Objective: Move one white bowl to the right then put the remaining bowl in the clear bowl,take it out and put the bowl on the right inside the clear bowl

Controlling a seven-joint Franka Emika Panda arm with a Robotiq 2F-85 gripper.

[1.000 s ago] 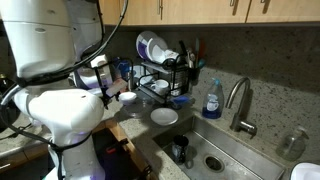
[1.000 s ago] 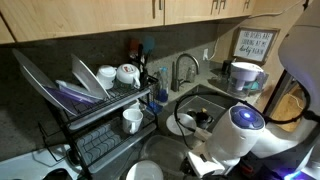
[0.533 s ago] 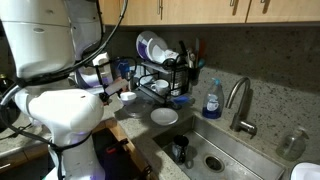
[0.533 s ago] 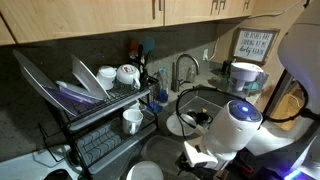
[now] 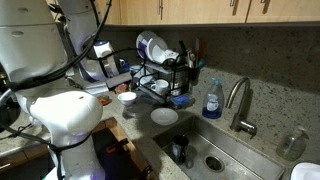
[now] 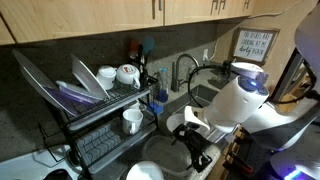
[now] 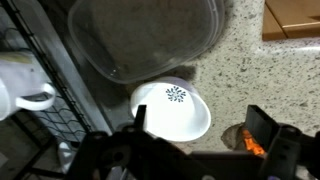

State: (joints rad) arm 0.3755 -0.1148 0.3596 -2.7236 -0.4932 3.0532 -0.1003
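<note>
Gripper [image 7: 200,132] first: the two dark fingers [image 7: 262,126] are spread wide at the bottom of the wrist view with nothing between them, an empty hand hanging over the counter. Directly beneath sits a white bowl [image 7: 172,108], open side up, with a small blue starburst motif printed at its centre. By my reading the hand is spread that far so it can take the bowl's rim from above.

Just above the white bowl in the frame, rim right against it, is the clear bowl [image 7: 145,40], empty, grey counter showing through. Parked that close, it makes the drop-in a very short carry.

On the left edge of the frame, a white mug [image 7: 22,85] stands on the black dish rack [image 7: 70,95]. That looks tight for the left finger.

In an exterior view, a second white bowl [image 5: 164,117] sits apart by the sink [image 5: 215,150], lower centre, likely the one set aside.

Any writing? A framed sign [image 6: 252,45] at upper right carries dark lettering, roughly 'The dishes are looking at me dirty again'. The blue soap bottle [image 5: 212,100] has a label that is illegible.
</note>
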